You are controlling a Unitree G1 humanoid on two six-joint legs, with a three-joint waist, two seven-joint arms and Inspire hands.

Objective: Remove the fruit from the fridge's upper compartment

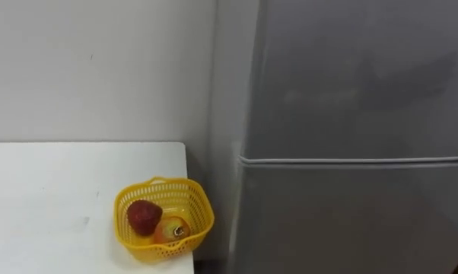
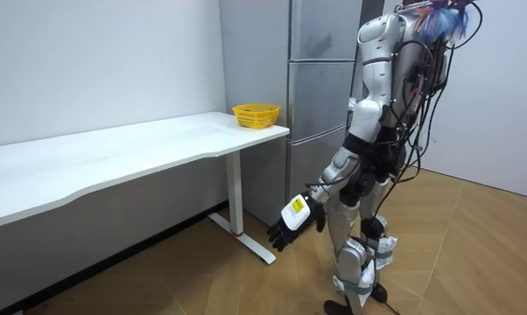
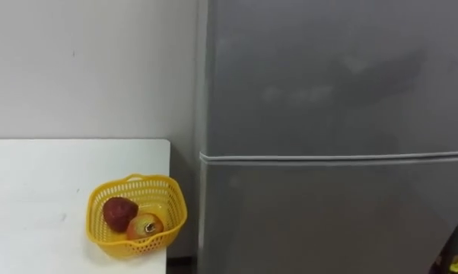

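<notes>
Left hand (image 2: 294, 223) is hanging low, fingers loose and empty. Upper fridge door (image 1: 358, 76) is sitting shut, well above and ahead of it

The eye views face the fridge (image 1: 351, 114) and the basket (image 1: 163, 219) from close. The room view looks from well off the left hand (image 2: 294, 223), sharing both.

White table (image 1: 62, 198) fills lower left of frame, pale wall (image 1: 100, 68) behind it. Yellow plastic basket (image 1: 164, 249) sits at table's right edge, lower centre-left. Inside it: dark red fruit (image 1: 144, 216) on left, yellow-orange fruit (image 1: 170, 230) just beside it on right. Room view: wood floor (image 2: 482, 254) lower right.
</notes>
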